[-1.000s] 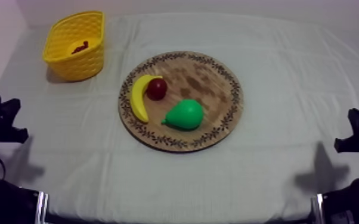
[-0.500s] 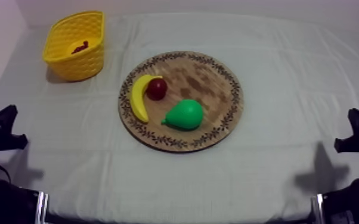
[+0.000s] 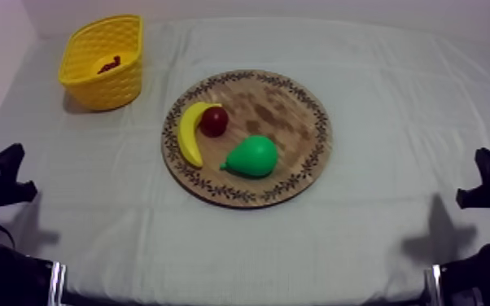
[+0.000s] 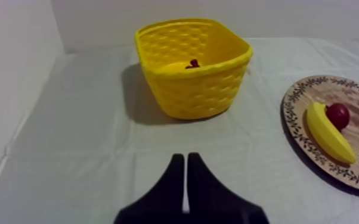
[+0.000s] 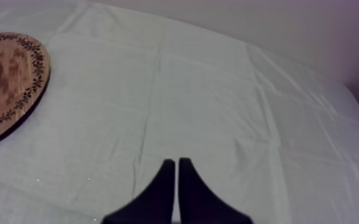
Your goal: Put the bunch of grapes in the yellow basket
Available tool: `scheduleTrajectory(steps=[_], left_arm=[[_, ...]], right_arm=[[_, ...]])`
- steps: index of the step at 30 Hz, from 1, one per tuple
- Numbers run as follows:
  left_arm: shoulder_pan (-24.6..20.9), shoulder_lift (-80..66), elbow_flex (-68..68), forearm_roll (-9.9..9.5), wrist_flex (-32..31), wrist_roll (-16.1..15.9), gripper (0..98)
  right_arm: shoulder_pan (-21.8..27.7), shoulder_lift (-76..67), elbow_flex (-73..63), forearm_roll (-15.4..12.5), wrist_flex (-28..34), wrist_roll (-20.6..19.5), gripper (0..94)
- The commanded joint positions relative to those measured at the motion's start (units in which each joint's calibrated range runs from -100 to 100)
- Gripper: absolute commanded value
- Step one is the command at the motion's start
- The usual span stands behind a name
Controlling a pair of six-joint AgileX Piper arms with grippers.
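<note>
We've got the wooden board [image 3: 285, 106] mid-table, yellow basket [image 3: 106, 91] far left, our left gripper [image 4: 185, 158] and right gripper [image 5: 175, 161] both pinched closed on nothing, pear [image 3: 252, 156], banana [image 3: 186, 134], small red fruit [image 3: 213, 121] on the board, bunch of grapes [image 3: 108, 64] inside the basket.

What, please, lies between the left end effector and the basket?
Bare cloth; the left wrist view shows nothing else between the shut left end effector and the basket.

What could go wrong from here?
Little, probably: the grapes seem to lie in the basket already, and the left gripper and right gripper are shut on nothing. If an arm reached out now, it might take the banana, small red fruit or pear from the board.
</note>
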Motion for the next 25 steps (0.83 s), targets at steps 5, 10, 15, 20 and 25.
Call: scheduleTrajectory(steps=[5,10,15,20,25], left_arm=[[0.15,0.0,0.09,-0.06,-0.03,0.03,0.0],[0.35,0.0,0.1,-0.05,-0.04,0.23,0.0],[0.62,0.0,0.1,0.08,-0.04,0.32,0.0],[0.87,0.0,0.1,0.01,-0.04,0.15,0.0],[1.29,0.0,0.1,-0.01,-0.04,0.88,0.0]], right_arm=[[0.02,-0.02,0.04,0.0,0.0,0.02,0.2],[0.02,-0.02,0.04,0.0,0.0,0.0,0.2],[0.02,-0.02,0.04,0.0,0.0,-0.01,0.2],[0.02,-0.02,0.04,0.0,0.0,-0.01,0.2],[0.02,-0.02,0.04,0.0,0.0,-0.01,0.2]])
